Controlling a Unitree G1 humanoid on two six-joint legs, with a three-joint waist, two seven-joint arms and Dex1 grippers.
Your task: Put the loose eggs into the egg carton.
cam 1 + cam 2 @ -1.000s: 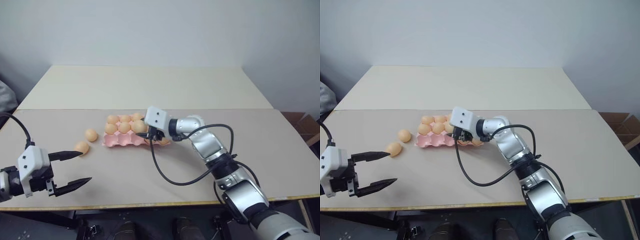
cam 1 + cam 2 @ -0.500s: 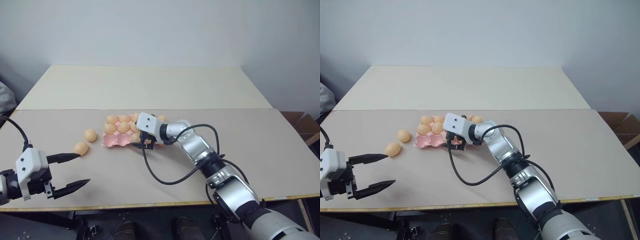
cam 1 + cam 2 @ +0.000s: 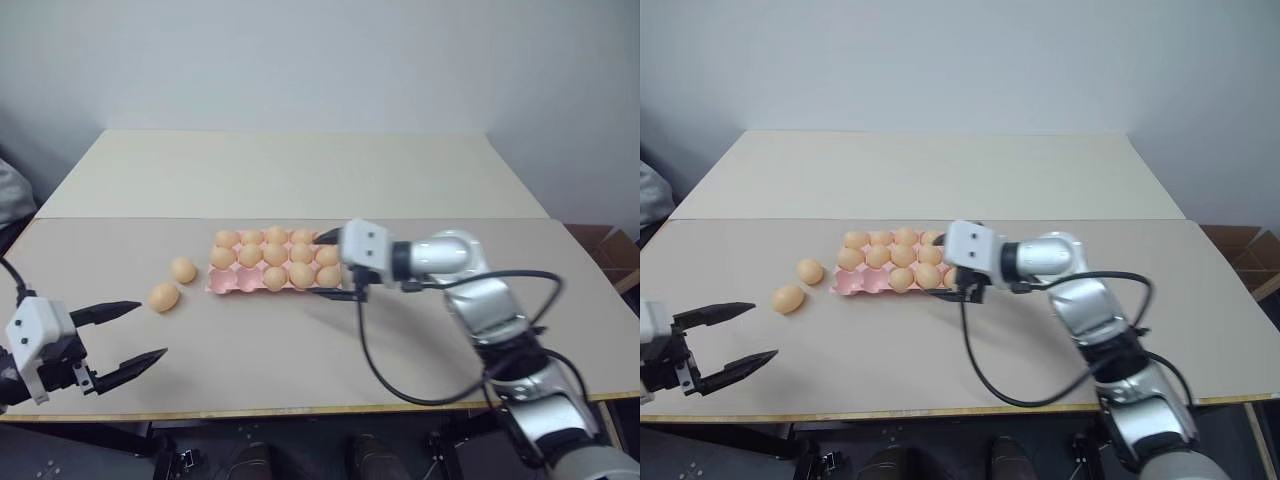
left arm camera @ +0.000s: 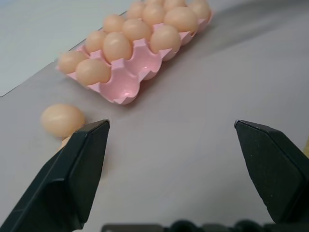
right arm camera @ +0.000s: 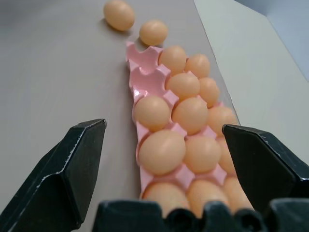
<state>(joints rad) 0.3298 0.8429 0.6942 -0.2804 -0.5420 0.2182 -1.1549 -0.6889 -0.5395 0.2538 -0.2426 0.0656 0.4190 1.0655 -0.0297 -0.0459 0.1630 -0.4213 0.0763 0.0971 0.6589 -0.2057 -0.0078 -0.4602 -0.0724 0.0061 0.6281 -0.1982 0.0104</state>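
The left gripper, two black fingers spread wide and empty, is held over the beige table's near left corner. Beyond it, two smooth orange-tan loose eggs are seen on the tabletop, just left of the pale pink moulded egg carton at mid-table. At the carton's right edge, the right gripper is held with fingers apart, nothing between them.

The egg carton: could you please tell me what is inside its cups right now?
The carton holds thirteen eggs; the two front cups at its left end are bare. The cup bottoms under the eggs are covered.
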